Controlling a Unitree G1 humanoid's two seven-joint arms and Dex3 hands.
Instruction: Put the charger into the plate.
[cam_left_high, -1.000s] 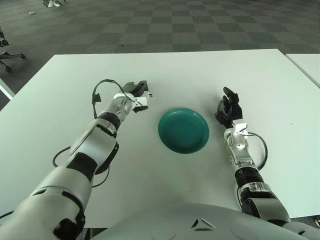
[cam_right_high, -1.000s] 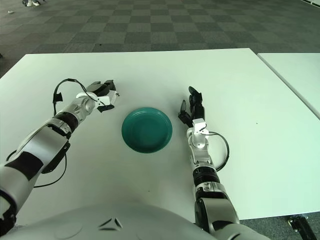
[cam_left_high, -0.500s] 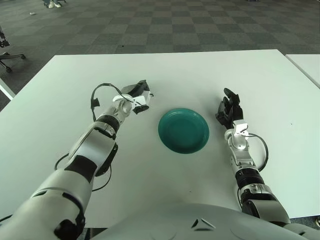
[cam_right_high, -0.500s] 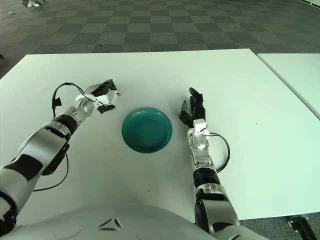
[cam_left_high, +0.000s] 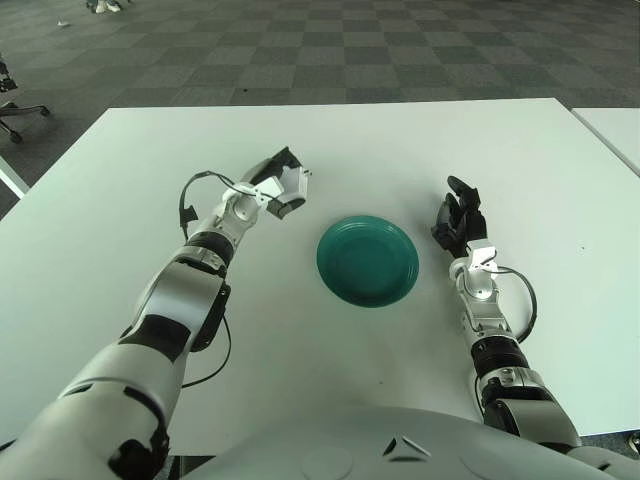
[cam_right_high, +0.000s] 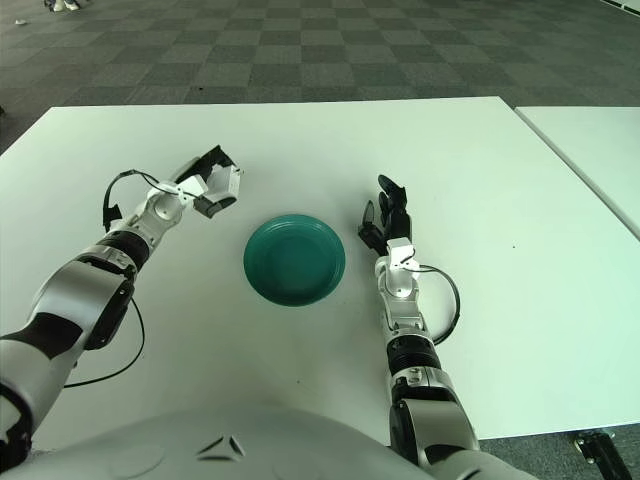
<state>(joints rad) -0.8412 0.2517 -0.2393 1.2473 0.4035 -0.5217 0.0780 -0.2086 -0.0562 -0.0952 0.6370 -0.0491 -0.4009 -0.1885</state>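
Left hand around charger.

Count: one white charger. One teal plate. One white table, plus the edge of a second table at right. Two robot hands: left hand, right hand.

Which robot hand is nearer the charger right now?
Left. The left robot hand grips the charger, left of the plate; the right robot hand shows on the plate's right side.
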